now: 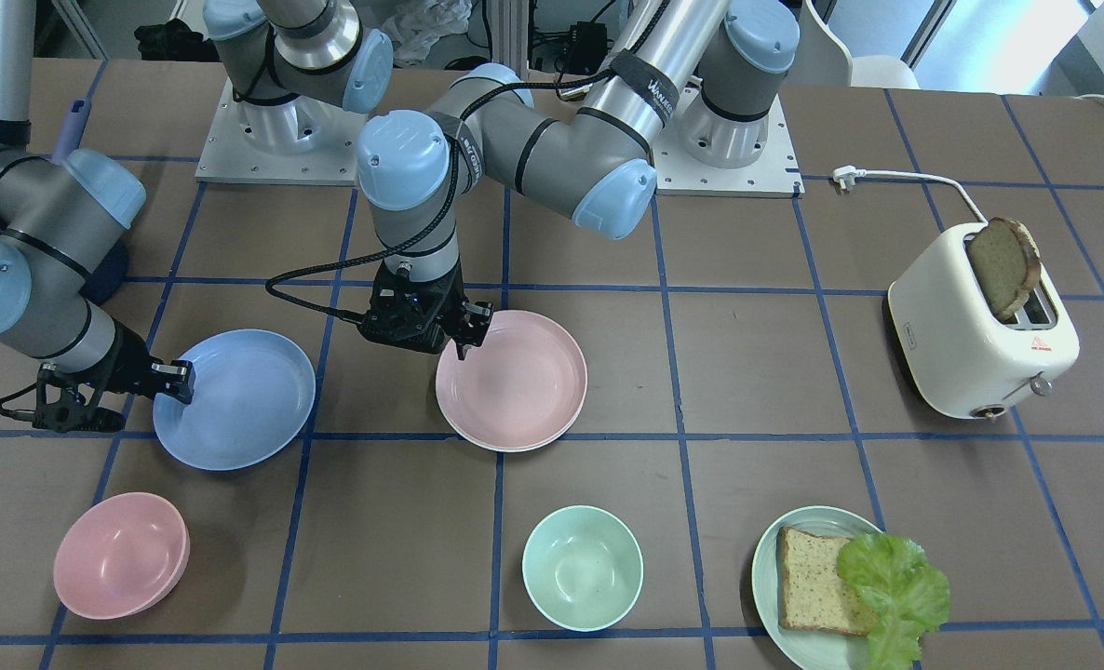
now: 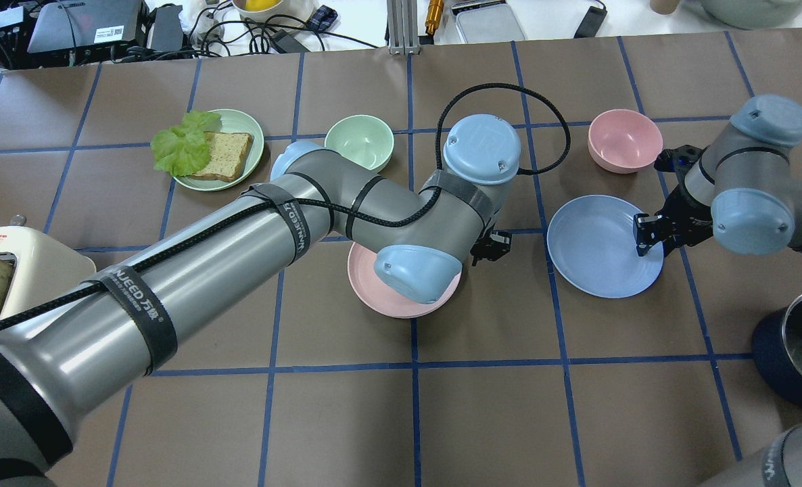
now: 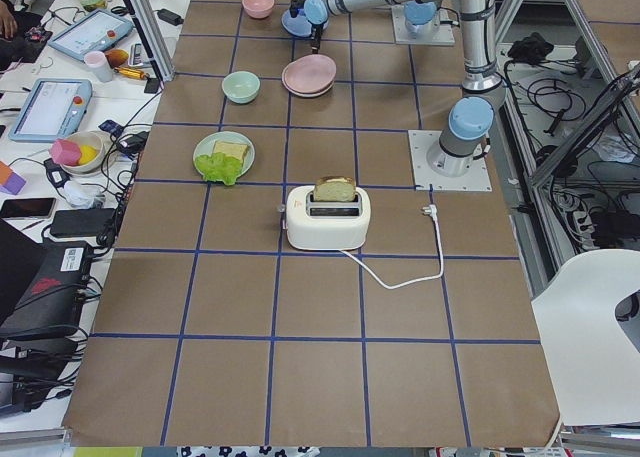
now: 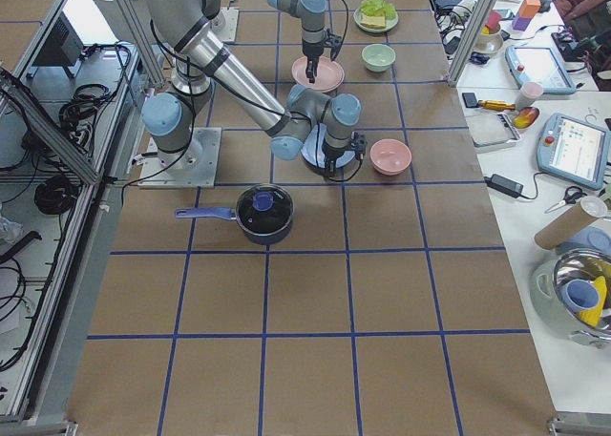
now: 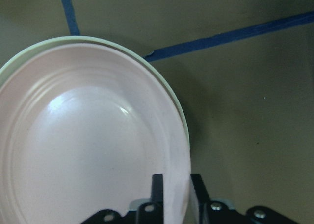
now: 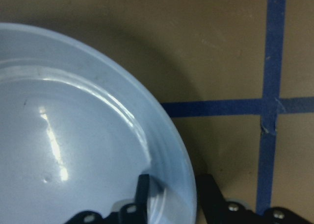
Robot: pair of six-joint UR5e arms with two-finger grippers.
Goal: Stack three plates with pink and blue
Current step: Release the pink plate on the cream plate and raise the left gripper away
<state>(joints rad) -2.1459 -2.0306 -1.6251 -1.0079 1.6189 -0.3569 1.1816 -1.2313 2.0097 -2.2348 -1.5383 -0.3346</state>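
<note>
We see the left gripper [image 1: 464, 342], jaws narrow, above the rim of the matte pale pink round plate [image 1: 515, 386], which rests on the cream-white plate [image 5: 78, 39] at centre frame. At centre left, the right gripper [image 1: 182, 381] straddles the rim of the light blue plate [image 1: 240, 400]. We cannot tell whether the right one grips.

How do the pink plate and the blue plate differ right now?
The pink plate rests on another pale plate; the blue plate lies alone on the table. The left gripper is above the pink plate's rim, the right gripper straddles the blue plate's. Both are round, shallow, upright.
</note>
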